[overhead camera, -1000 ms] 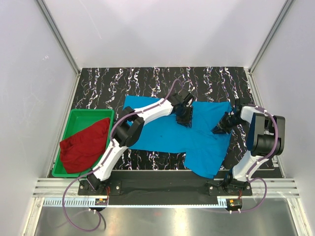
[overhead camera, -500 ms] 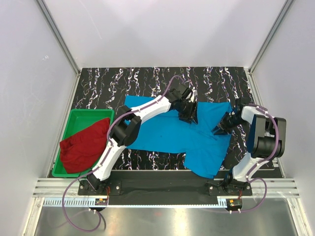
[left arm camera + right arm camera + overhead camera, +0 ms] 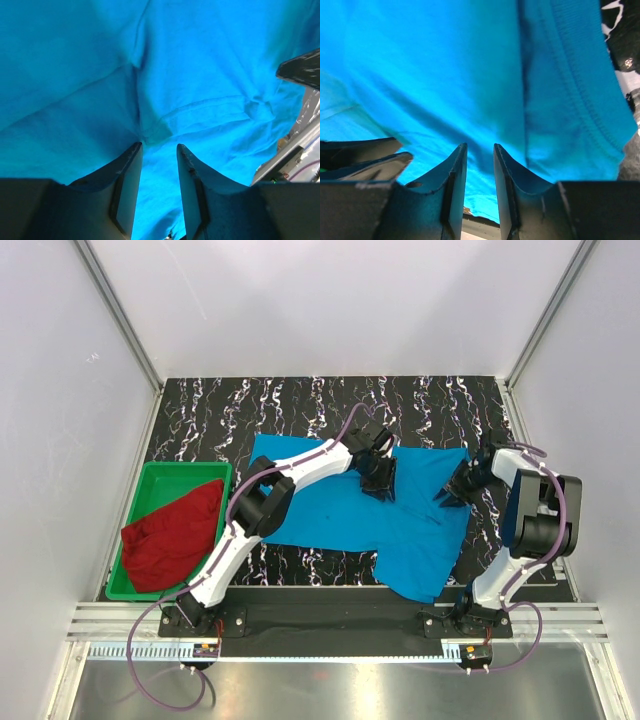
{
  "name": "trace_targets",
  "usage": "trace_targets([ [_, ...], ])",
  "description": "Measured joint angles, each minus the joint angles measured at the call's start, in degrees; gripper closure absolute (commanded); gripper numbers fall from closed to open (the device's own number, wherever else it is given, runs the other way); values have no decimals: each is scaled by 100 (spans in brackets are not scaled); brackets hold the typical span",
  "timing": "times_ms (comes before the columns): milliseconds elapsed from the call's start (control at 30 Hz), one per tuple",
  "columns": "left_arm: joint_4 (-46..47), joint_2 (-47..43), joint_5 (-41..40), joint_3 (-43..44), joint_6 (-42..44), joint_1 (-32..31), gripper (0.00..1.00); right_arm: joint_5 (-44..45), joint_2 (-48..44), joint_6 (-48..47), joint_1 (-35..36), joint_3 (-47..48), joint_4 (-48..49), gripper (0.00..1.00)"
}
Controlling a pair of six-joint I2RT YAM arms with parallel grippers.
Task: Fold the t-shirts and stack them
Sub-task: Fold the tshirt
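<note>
The sky-blue t-shirt [image 3: 340, 505] lies spread on the black marbled table, with one part hanging toward the front edge [image 3: 420, 575]. My left gripper [image 3: 378, 482] is low over its upper middle, jaws a little apart and empty, with blue cloth [image 3: 200, 75] filling the wrist view beneath the gripper [image 3: 159, 146]. My right gripper [image 3: 447, 495] is low over the shirt's right side near the hem [image 3: 580, 100], jaws a little apart and empty [image 3: 480, 146]. The dark red t-shirt [image 3: 172, 535] lies crumpled in the green bin.
The green plastic bin [image 3: 160, 472] sits at the table's left edge. White walls with metal posts enclose the table on three sides. The left gripper's fingers [image 3: 365, 157] show at the left of the right wrist view, close by.
My left gripper swung slightly up and right, then came back over the shirt's upper middle. My right gripper shifted only slightly at the right side. The shirt lies much as before.
</note>
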Motion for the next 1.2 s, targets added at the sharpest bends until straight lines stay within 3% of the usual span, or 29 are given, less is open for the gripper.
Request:
trace_targets([
  [300, -26, 11, -260, 48, -2, -11, 70, 26, 197, 2, 0, -4, 72, 66],
  [433, -37, 57, -302, 103, -13, -13, 85, 26, 245, 4, -2, -13, 107, 67],
  [467, -44, 76, -310, 122, -13, -11, 97, 28, 245, 4, -2, -13, 105, 67],
  [500, -59, 96, -308, 144, -9, -11, 100, 42, 251, 4, 0, -13, 107, 67],
  [1100, -76, -33, -162, -98, 175, 72, 100, 247, 275, 66, 4, 9, 52, 72],
  [1200, -90, -55, -114, -140, 190, 107, 92, 271, 278, 66, 15, 17, 37, 73],
])
